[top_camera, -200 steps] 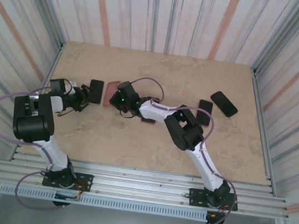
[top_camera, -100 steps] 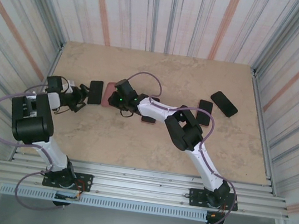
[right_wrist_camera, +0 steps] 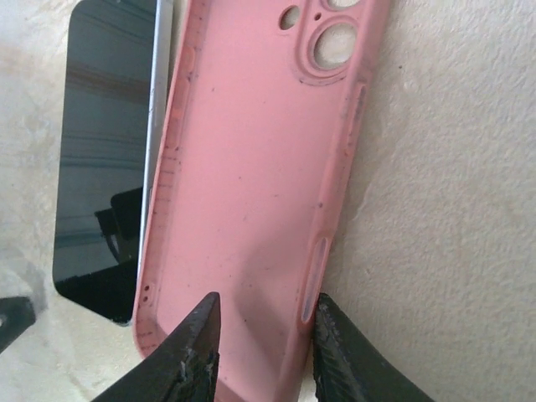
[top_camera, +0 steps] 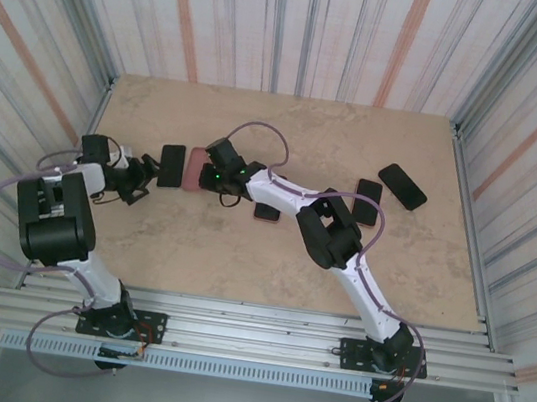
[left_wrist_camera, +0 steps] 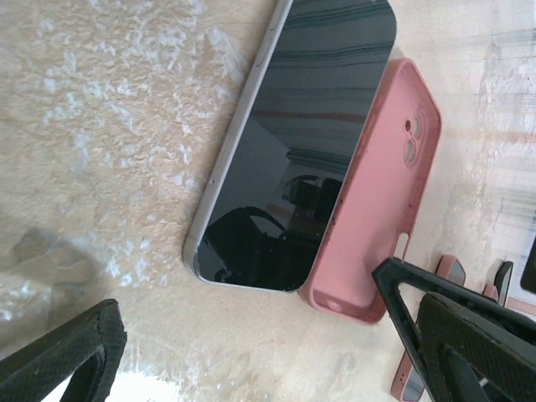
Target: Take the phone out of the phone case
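Your left gripper gapes wide and empty near the phone, which lies screen-up on the table against the empty pink case, whose side wall your right gripper straddles with jaws narrowly parted.

Glossy phone, matt pink case, perhaps silicone, mottled stone-look table

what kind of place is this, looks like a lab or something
Probably a robot test cell: a table boxed in by striped panels, a metal rail along its near edge, and spare phones laid out.
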`<action>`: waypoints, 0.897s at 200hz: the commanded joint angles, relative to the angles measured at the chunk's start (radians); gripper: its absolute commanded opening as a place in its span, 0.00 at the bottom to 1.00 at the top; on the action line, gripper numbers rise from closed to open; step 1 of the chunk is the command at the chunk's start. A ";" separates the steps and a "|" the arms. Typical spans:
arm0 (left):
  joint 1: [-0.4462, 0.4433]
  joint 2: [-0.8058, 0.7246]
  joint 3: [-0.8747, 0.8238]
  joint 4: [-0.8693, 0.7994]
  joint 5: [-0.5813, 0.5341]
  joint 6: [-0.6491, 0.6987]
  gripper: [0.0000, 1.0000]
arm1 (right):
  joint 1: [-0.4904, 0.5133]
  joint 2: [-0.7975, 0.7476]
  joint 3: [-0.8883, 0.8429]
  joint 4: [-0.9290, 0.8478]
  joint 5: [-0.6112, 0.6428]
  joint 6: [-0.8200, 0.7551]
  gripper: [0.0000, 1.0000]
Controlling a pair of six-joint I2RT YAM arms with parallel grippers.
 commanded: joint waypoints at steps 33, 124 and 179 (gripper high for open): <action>0.009 -0.068 0.039 -0.080 0.005 0.066 0.93 | -0.005 0.068 0.083 -0.105 0.025 -0.157 0.27; -0.020 -0.142 0.037 -0.098 0.067 0.066 0.94 | -0.021 -0.017 0.083 -0.101 0.017 -0.263 0.42; -0.123 -0.235 0.009 -0.080 0.075 0.029 0.95 | -0.045 -0.296 -0.229 -0.058 0.064 -0.221 0.58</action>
